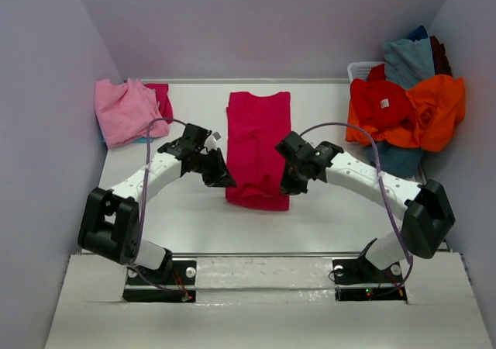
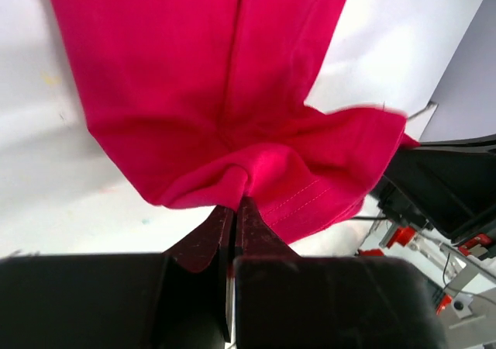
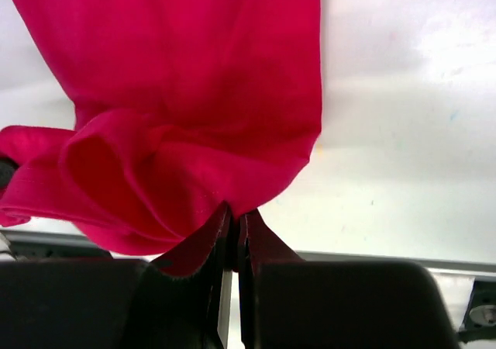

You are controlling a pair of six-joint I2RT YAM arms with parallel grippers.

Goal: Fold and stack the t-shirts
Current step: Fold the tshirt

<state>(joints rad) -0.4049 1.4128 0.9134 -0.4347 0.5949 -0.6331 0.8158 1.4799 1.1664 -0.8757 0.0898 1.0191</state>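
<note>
Crimson cotton lies mid-table: the crimson tee (image 1: pixel 258 143) is a long narrow strip, sleeves already folded in, running away from the arms. The left gripper (image 1: pixel 223 180) is clamped tight on the left corner of the near hem. The right gripper (image 1: pixel 288 184) is clamped likewise on the right corner. Both wrist views show the hem bunched up between closed jaws, above the table (image 1: pixel 186 217).

Judged step: the crosswise fold, near hem carried toward the collar end (already begun; the hem is lifted).

Done: a pink tee (image 1: pixel 124 110) sits folded at the far left corner, a magenta tee (image 1: pixel 162 99) showing behind it.

Left: this fold, the move to that stack, then the heap (image 1: pixel 407 101) at far right, where red, orange and grey-blue tees lie rumpled over a white basket (image 1: pixel 358 70). By my estimate, over half remains.
</note>
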